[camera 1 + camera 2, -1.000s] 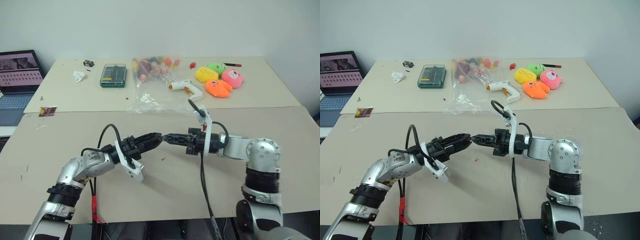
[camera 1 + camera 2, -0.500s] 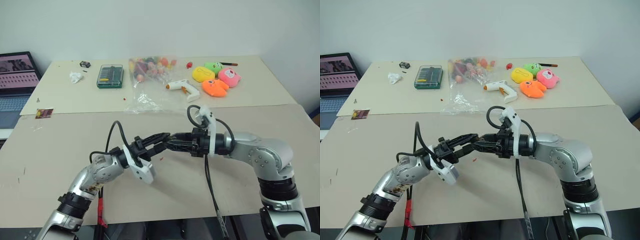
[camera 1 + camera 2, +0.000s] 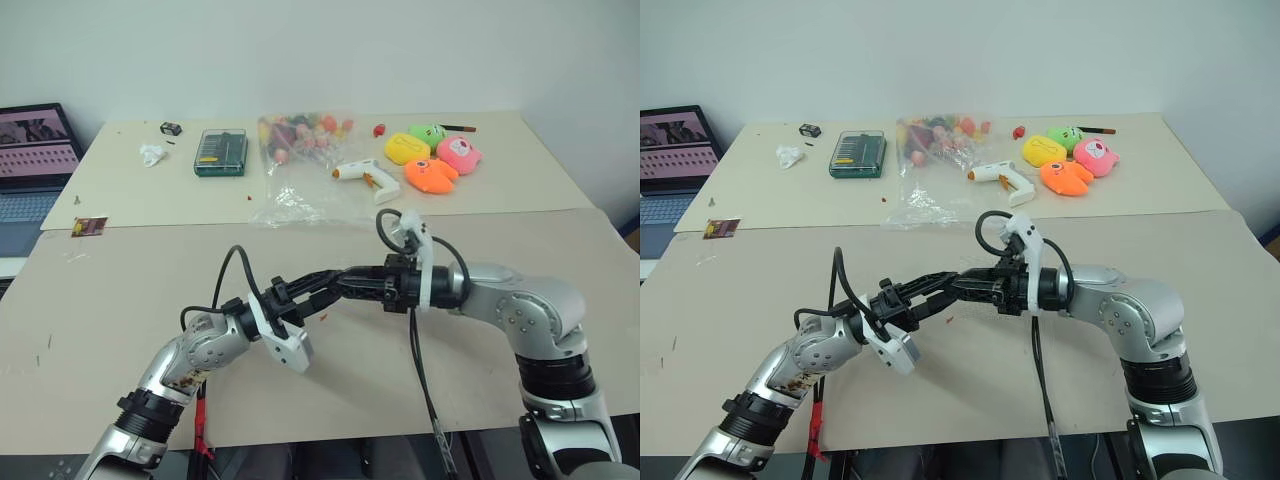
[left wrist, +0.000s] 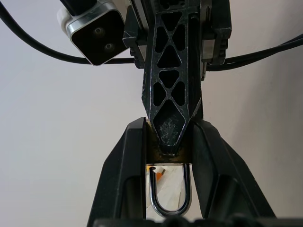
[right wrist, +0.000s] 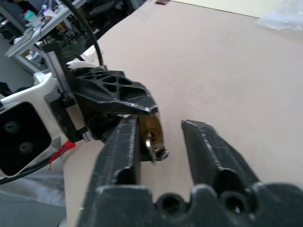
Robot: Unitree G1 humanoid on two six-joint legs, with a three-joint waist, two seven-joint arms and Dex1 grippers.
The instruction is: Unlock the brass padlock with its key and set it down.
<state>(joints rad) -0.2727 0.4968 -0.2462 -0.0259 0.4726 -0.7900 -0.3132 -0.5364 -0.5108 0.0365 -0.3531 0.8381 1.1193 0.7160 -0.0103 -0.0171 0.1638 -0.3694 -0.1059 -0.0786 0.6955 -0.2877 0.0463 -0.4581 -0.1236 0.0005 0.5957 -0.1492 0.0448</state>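
- The left gripper (image 3: 333,276) and the right gripper (image 3: 345,280) meet tip to tip above the bare middle of the near worktop (image 3: 120,300), raised clear of its surface.
- The left gripper's fingers (image 4: 130,170) are clamped on the brass padlock (image 5: 150,131); in the left wrist view the silver shackle (image 4: 170,194) hangs as a U between the two fingers.
- In the right wrist view the padlock's gold body juts from the left gripper's tip, with the key (image 5: 152,147) standing out of its end.
- The right gripper's fingers (image 5: 122,146) stand apart with a clear gap; one finger lies just beside the padlock and key, the other is well off them. Whether that near finger touches the key I cannot tell.
- On the far worktop, toward twelve o'clock from the grippers, lies a clear plastic bag (image 3: 295,160) of coloured bits; a white glue gun (image 3: 368,177) sits at about one o'clock.
- Bright soft toys (image 3: 432,160) cluster toward one o'clock, farther off; a green bit case (image 3: 221,152) lies toward eleven o'clock.
- A laptop (image 3: 35,165) stands open toward ten o'clock.
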